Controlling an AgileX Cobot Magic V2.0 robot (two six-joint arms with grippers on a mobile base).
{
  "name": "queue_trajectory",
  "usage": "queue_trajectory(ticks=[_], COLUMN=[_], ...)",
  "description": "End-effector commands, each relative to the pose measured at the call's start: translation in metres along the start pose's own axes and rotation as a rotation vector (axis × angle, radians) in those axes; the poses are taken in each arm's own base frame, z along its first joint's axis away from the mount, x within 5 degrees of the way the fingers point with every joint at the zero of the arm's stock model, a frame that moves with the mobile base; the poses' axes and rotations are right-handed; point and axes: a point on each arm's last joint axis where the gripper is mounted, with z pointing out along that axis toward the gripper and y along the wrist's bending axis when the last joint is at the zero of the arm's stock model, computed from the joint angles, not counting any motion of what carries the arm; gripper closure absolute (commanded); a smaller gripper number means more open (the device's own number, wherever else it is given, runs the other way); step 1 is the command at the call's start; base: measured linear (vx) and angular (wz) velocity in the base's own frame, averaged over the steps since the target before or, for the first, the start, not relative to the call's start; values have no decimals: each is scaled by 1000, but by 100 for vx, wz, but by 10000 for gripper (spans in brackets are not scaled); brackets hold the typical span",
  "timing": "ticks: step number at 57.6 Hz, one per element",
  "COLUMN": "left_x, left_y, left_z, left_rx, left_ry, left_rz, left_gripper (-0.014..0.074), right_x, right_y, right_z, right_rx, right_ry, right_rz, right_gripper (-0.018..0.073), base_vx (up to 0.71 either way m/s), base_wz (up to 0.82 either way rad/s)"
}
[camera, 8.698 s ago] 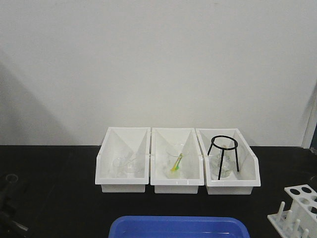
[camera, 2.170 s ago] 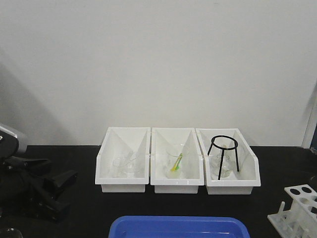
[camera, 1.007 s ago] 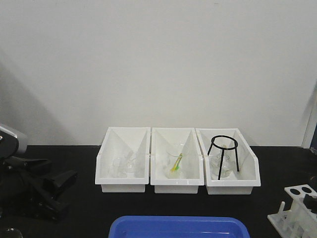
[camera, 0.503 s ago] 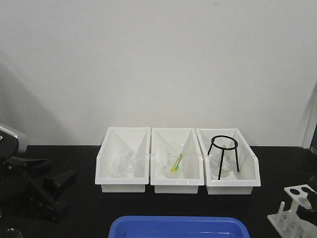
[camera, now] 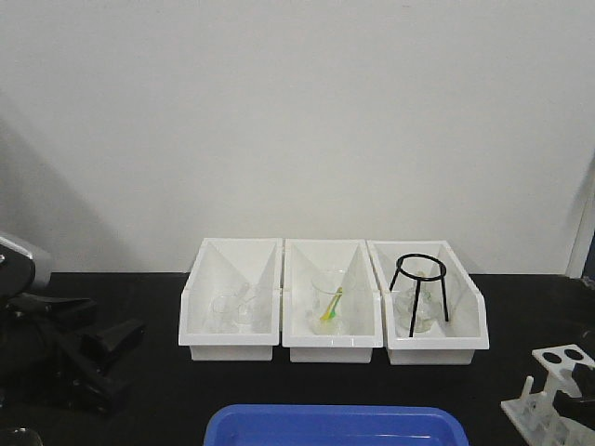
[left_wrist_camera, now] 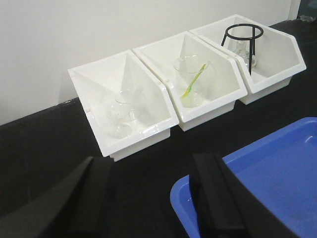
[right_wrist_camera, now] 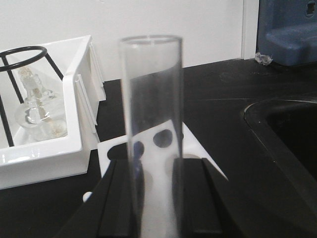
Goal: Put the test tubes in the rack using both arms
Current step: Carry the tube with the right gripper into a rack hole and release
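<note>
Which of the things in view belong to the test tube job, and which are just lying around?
Part of the job:
test tube, gripped in the right tool
rack
left tool, open and empty

Just lying about:
white bins, three in a row
beaker in the middle bin
black tripod in the right-hand bin
blue tray

Black bench (camera: 521,316) with white bins (camera: 332,351), blue tray (camera: 335,423), rack (camera: 532,415)
</note>
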Motion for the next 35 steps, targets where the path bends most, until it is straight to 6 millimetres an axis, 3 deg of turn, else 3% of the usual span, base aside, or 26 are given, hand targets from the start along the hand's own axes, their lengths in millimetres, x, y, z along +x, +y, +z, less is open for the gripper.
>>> queue_trajectory(ticks=[1, 35], left_x=[-20, -20], left_y=[1, 1], left_z=[-9, -9], left_rx=[-10, -10], left_ry=[-130, -130], left_rz=[-18, -18], left_gripper=[151, 151], right_x=[-23, -25], right_y=[3, 3], right_z=[0, 0], right_rx=[-28, -35], right_ry=[-133, -151], right_rz=[-25, -26], right_gripper=[545, 167], base_vx=[0, 0], base_wz=[0, 0])
